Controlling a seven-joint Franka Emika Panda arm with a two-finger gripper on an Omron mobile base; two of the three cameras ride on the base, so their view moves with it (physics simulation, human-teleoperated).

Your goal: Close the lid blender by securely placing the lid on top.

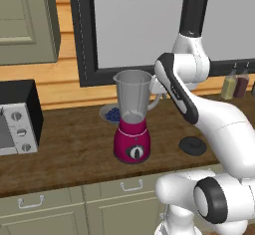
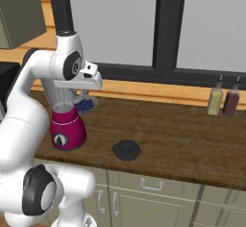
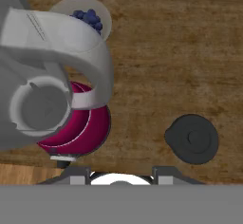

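Observation:
The blender [image 1: 132, 110] stands on the wooden counter, a clear greyish jar with an open mouth on a magenta base [image 2: 67, 132]. In the hand view I look straight down into the jar [image 3: 42, 105], and its handle curves to the right. The lid [image 1: 192, 146] lies flat on the counter to the blender's right [image 2: 127, 149], a black disc with a raised centre [image 3: 192, 138]. My gripper [image 3: 121, 173] hangs high above the counter beside the jar's handle [image 2: 90, 79]. Its fingertips stand apart with nothing between them.
A bowl of blueberries [image 1: 110, 113] sits just behind the blender [image 3: 88, 16]. A silver toaster oven [image 1: 17, 124] stands at the far left. Two bottles [image 2: 215, 100] stand at the back right by the window. Bare counter [image 2: 182, 139] surrounds the lid.

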